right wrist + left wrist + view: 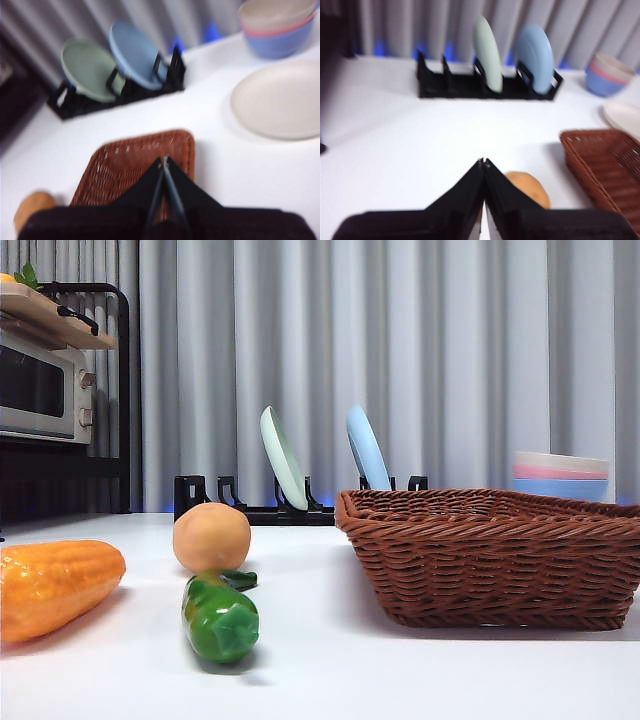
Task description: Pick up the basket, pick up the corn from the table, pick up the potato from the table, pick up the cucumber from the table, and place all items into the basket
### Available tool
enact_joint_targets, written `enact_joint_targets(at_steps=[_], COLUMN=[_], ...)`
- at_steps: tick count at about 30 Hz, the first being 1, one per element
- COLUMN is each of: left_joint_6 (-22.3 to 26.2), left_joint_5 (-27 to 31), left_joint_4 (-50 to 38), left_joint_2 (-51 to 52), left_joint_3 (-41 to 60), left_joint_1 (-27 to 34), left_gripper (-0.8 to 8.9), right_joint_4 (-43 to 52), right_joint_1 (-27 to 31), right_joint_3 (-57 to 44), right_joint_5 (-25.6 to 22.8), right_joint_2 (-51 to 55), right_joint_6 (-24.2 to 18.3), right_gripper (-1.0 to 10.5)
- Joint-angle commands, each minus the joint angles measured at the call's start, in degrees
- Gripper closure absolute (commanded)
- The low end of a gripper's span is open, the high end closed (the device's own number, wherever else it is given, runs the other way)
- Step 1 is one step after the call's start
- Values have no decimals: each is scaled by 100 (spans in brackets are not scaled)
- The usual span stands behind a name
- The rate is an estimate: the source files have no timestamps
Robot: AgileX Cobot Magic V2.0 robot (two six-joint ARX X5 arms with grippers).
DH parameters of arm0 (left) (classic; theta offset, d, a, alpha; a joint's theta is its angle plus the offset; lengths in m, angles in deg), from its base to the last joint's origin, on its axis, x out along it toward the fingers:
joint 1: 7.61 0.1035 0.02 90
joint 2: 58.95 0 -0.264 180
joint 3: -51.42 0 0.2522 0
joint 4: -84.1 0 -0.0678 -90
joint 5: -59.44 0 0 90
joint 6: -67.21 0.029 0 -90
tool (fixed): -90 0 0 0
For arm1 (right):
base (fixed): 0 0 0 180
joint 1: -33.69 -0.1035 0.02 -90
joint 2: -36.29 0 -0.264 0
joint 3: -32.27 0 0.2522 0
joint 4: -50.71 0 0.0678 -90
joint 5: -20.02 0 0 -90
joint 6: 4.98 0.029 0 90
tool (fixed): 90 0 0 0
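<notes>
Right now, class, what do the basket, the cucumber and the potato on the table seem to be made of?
The basket: brown woven wicker or an imitation, matte, with visible braided strands.
The cucumber: probably moulded plastic, glossy green with highlights on its bumps.
The potato: likely plastic or foam, smooth, matte tan-orange; the look leaves it open.

Sitting on the table (420, 680): corn (55, 587) at far left, cucumber (219, 614) nearer the middle and lying end-on toward the front camera, potato (211, 536) just behind the cucumber. Resting to the right of all 3, well apart: basket (500, 555). Standing behind them, toward the curtain: dish rack (250, 505) holding 2 plates (283, 457) upright. Stacking up behind the basket at far right: bowls (561, 475). Lying flat just in front of the bowls: another plate (280, 100).
</notes>
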State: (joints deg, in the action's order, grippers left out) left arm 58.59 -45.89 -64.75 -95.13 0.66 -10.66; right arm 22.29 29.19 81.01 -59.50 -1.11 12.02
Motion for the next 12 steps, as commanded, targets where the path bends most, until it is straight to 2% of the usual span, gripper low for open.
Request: enact_joint_targets(at_steps=[1,5,7,8,11,12], left_joint_6=[144,339,422,420,409,396], left_joint_5=[-354,-962,-1084,-1086,-1067,-1058], left_joint_4=[328,826,977,1023,1062,1064], left_joint_2=[-529,-1241,-1499,-1611,-1834,-1860], left_joint_3=[-382,-896,-1064,-1128,-1213,-1213], left_joint_1=[15,13,9,0,-2,-2], left_gripper=[819,816,802,754,481,451], right_joint_4=[-597,-1631,-1934,-2017,-2059,-2059], right_joint_1=[-2,-2,-2,-2,-2,-2], right_joint_3=[546,1305,1565,1659,1784,1790], right_joint_5=[372,898,916,914,914,911], right_joint_2=[-603,-1440,-1766,-1906,-2229,-2293], right_joint_6=[-614,-1285,-1471,-1521,-1517,-1519], right_gripper=[951,944,899,826,595,564])
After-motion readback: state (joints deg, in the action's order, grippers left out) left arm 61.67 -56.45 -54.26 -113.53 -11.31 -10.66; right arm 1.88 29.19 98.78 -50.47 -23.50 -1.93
